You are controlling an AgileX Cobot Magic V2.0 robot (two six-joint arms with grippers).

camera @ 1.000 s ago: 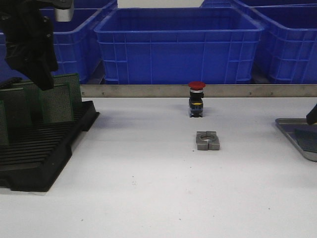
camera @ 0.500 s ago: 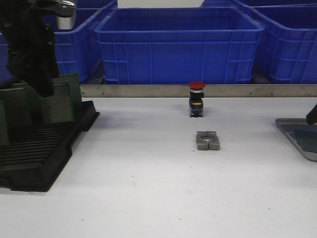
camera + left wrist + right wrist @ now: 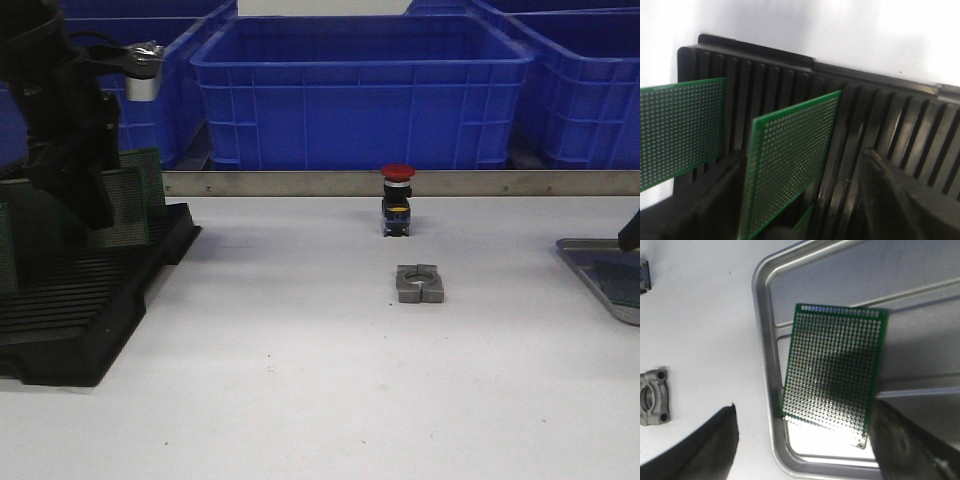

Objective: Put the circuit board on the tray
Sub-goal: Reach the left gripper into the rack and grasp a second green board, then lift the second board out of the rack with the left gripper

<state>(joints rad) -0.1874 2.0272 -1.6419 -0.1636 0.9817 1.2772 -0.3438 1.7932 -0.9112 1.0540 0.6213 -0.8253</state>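
A black slotted rack (image 3: 90,300) at the left holds several upright green circuit boards (image 3: 125,205). My left gripper (image 3: 85,200) is low over it. In the left wrist view it (image 3: 801,157) is open, with one fingertip on each side of a standing board (image 3: 790,160). The silver tray (image 3: 600,275) lies at the far right edge. In the right wrist view one circuit board (image 3: 835,370) lies flat in the tray (image 3: 762,340), near a corner. My right gripper (image 3: 805,407) is open and empty just above that corner.
Big blue crates (image 3: 360,90) stand behind a metal rail (image 3: 480,183). A red-capped push-button switch (image 3: 397,200) and a grey metal bracket (image 3: 419,283) sit mid-table. The bracket also shows in the right wrist view (image 3: 654,396).
My left arm has come down and slightly right onto the rack's boards. The right side has not visibly moved.
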